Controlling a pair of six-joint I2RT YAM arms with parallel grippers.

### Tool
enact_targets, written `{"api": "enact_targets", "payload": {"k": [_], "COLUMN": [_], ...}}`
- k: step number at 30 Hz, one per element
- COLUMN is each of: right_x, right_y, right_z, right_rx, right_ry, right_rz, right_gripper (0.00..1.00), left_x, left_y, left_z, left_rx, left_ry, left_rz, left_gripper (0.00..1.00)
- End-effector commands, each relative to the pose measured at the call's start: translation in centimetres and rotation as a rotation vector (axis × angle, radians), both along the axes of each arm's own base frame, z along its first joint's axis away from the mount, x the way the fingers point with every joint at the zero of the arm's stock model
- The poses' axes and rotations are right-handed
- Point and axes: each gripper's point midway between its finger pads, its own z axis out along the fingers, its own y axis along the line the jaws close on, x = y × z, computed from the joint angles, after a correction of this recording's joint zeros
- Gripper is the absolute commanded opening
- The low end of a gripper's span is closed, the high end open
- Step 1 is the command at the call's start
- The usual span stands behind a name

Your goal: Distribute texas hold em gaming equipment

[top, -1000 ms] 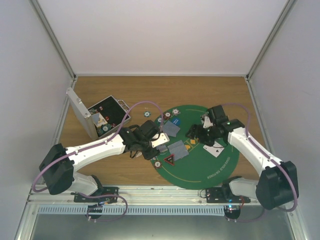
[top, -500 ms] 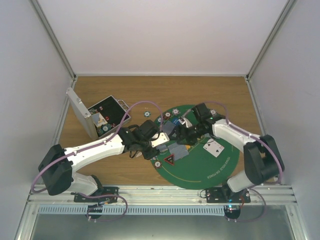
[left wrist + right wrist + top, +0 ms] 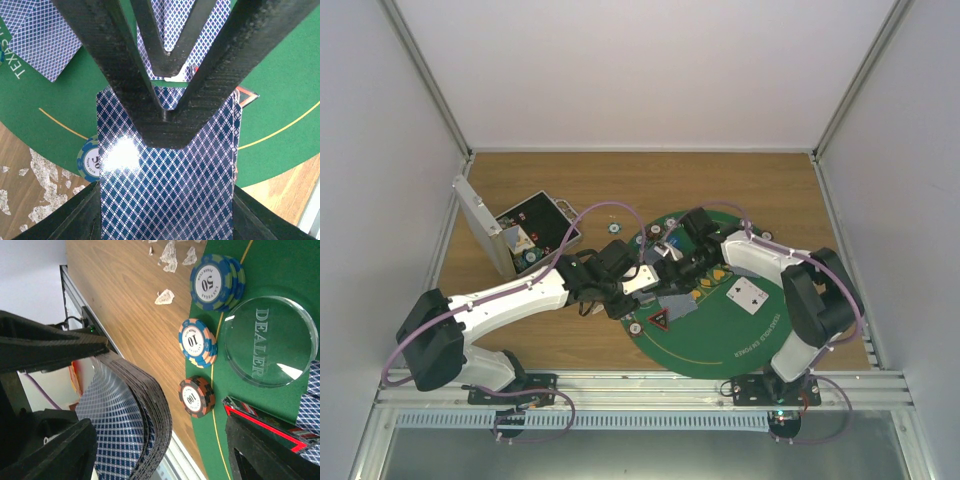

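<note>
- The left gripper [image 3: 638, 284] is clamped on a deck of cards [image 3: 165, 190]. It holds the deck by its two long edges, with the blue diamond-pattern back up, above the near-left rim of the green mat [image 3: 740, 335].
- The right gripper [image 3: 668, 266] reaches across the mat to the far end of that deck. Its jaws stand wide apart. The pictures do not show whether it touches the cards.
- In the right wrist view the deck's edges are fanned in a curve.
- Three chip stacks sit in a row along the mat's rim: a blue-green 50 stack [image 3: 215, 282], an orange-blue 10 stack [image 3: 197, 342] and a red-black 100 stack [image 3: 196, 396].
- A clear dealer button [image 3: 270, 340] lies just beside them, further in on the mat.
- A red-triangle marker [image 3: 658, 322] lies on the mat near the deck.
- Face-down cards [image 3: 42, 40] rest on the mat.
- A single face-up card [image 3: 748, 292] lies towards the mat's right.
- An open silver case [image 3: 485, 215] stands on the wooden surface [image 3: 740, 180], well left of the mat.
</note>
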Motion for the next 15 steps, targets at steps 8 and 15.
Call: {"api": "enact_targets", "payload": {"k": [8,15], "right_x": [0.2,0.5], "right_y": [0.4,0.0], "right_z": [-0.7,-1.7], "right_rx": [-0.015,-0.064], "right_ry": [0.009,0.006], "right_rz": [0.018,0.02], "right_gripper": [0.63,0.53], "left_x": [0.3,0.3], "left_y": [-0.7,-0.6], "left_z": [1.2,1.1], "left_rx": [-0.043,-0.04], "left_ry": [-0.038,-0.04], "left_rz": [-0.016,-0.015], "left_gripper": [0.58,0.58]}}
